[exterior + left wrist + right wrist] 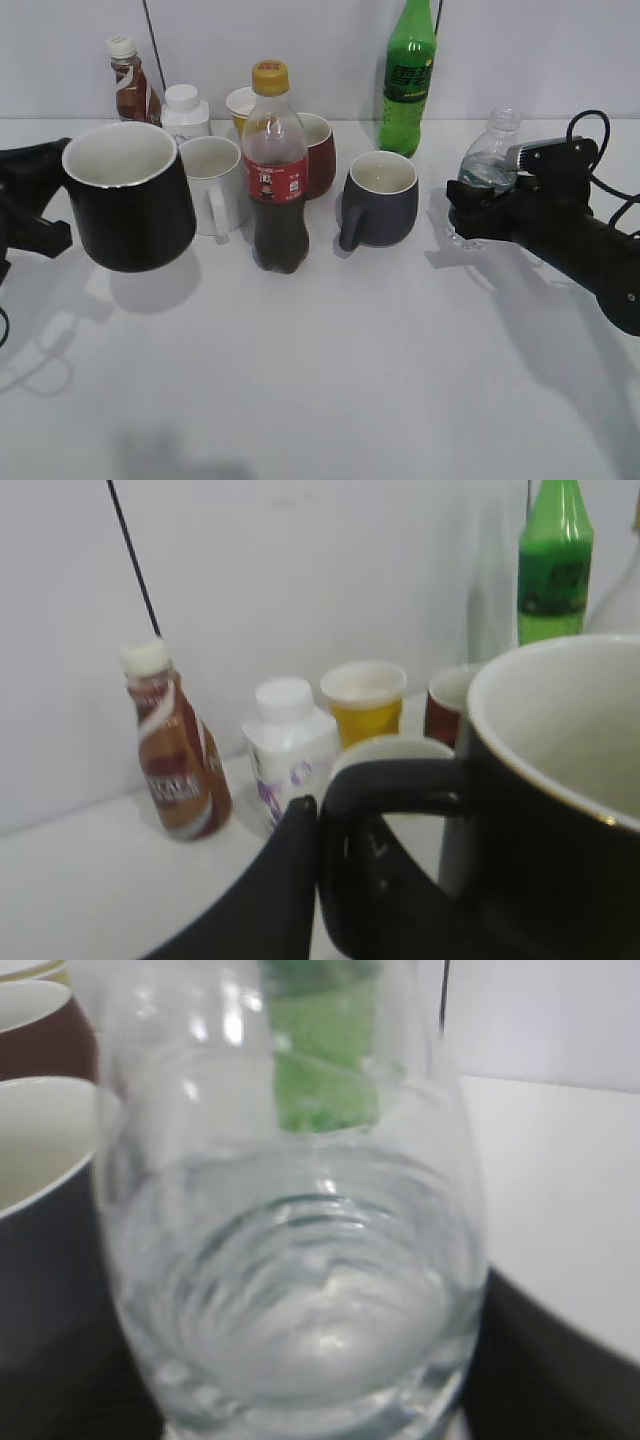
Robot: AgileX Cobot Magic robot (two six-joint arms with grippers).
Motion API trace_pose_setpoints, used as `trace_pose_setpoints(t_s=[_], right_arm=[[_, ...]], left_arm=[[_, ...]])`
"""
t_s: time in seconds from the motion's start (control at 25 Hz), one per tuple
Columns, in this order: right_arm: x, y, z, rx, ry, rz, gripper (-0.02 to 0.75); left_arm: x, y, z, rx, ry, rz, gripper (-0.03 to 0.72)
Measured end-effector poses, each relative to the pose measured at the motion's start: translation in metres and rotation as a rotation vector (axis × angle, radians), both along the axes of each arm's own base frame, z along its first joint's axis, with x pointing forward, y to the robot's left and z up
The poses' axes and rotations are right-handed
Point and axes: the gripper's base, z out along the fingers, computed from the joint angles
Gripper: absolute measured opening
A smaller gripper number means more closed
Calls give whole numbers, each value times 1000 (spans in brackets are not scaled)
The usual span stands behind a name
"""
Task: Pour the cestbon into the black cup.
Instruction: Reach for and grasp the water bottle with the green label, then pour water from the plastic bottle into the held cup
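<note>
The black cup (130,200), glossy with a white inside, hangs above the table at the left and casts a shadow below it. My left gripper (55,205) is shut on its loop handle; in the left wrist view a dark finger (295,860) presses against the handle of the cup (560,810). The cestbon (492,150), a clear capless bottle with some water, stands upright at the right inside my right gripper (470,205), which is starting to close on it. In the right wrist view the bottle (300,1260) fills the frame and its label is hidden.
A red-labelled cola bottle (275,170) stands in the middle, with a dark blue-grey mug (380,200) to its right. A white mug (212,185), a red-brown mug (318,150), a green soda bottle (408,80), a brown bottle (130,90) and a white jar (185,112) stand behind.
</note>
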Motion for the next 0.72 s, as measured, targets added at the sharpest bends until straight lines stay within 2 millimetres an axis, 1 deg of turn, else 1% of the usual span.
trace_pose_setpoints(t_s=[0.04,0.12,0.24,0.36,0.44,0.56,0.64,0.72], right_arm=[[1,0,0,-2,1,0,473],[0,0,1,-7,4,7,476],[-10,0,9,-32,27,21,476],[-22,5,30,-117,11,59,477],[-28,15,45,-210,0,104,477],[-41,41,64,-361,-39,185,477],[-50,60,76,-451,-98,226,477],[-59,74,86,-528,-163,250,477]], left_arm=[[-1,-2,-1,3,13,-4,56],[-2,-7,-3,3,35,-12,56],[-4,-15,-7,-2,85,-13,55],[-9,-26,-12,8,142,-33,55],[-12,-34,-13,23,156,-66,55],[-18,-45,-16,59,171,-116,55],[-21,-50,-19,76,190,-132,55],[-23,-56,-23,102,196,-154,55]])
